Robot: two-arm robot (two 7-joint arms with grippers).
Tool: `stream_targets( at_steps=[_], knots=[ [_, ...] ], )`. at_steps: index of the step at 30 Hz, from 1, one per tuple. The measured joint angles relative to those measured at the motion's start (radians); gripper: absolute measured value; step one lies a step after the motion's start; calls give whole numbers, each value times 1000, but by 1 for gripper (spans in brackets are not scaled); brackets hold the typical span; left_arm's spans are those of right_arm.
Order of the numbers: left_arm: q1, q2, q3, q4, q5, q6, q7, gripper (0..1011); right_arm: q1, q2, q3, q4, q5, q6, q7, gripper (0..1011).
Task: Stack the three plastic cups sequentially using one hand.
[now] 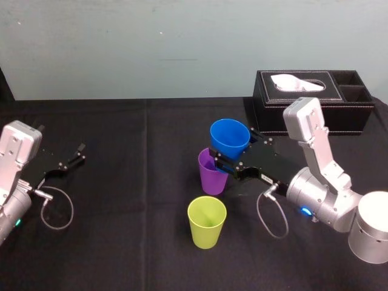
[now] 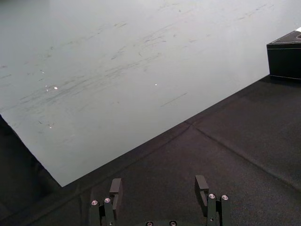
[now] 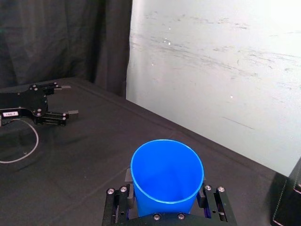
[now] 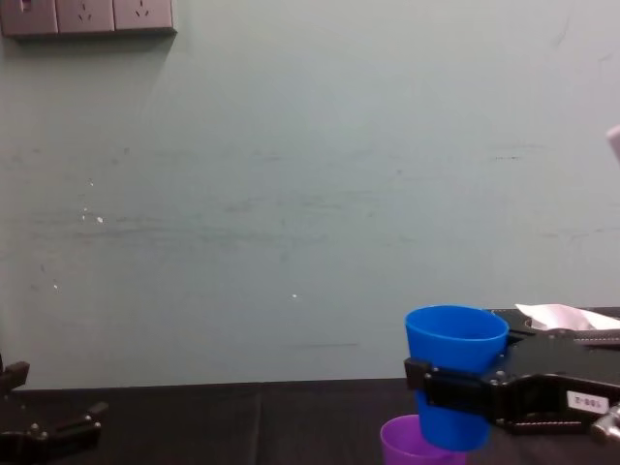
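**Right arm with the blue cup over the purple cup.** We see the right gripper (image 1: 233,148) reaching in from the right. Its flat black jaws are closed against opposite sides of the blue cup (image 1: 230,134), gripping it around the middle of its wall. The cup is upright, mouth up, and raised off the black tablecloth (image 1: 133,242).

In the right wrist view the blue cup (image 3: 167,176) sits between the two fingers (image 3: 123,197). It is a smooth, glossy tumbler with a thin round rim, narrowing toward its base.

In the chest view the blue cup's (image 4: 455,363) base lies at about the level of the purple cup's (image 4: 421,441) rim, slightly to the right of it. We cannot tell whether it has entered the mouth or touches it.

The purple cup (image 1: 211,173) stands upright on the cloth, just under and beside the blue one. The yellow-green cup (image 1: 207,221) stands alone, nearer the robot and a little apart from the purple one. It has the same tapered shape and its mouth faces up.

A black tissue box (image 1: 312,100) sits at the far right of the table.

The left gripper (image 1: 76,154) rests low at the left, well apart from the cups. Its fingers (image 2: 115,188) are spread wide with nothing between them.
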Motion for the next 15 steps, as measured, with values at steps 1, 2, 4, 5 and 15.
stream_targets(
  at_steps=[1, 2, 4, 5, 15],
  knots=[
    [0, 0, 0, 0, 0, 0, 0, 1010, 3, -2, -2, 3, -1, 1, 0, 732],
    [0, 0, 0, 0, 0, 0, 0, 1010, 9, -6, -7, 9, -4, 4, 1, 732],
    [0, 0, 0, 0, 0, 0, 0, 1010, 19, -11, -13, 19, -7, 6, 3, 732],
    [0, 0, 0, 0, 0, 0, 0, 1010, 19, -11, -13, 19, -7, 6, 3, 732],
    [0, 0, 0, 0, 0, 0, 0, 1010, 48, -27, -30, 56, -21, 9, 9, 732]
  ],
)
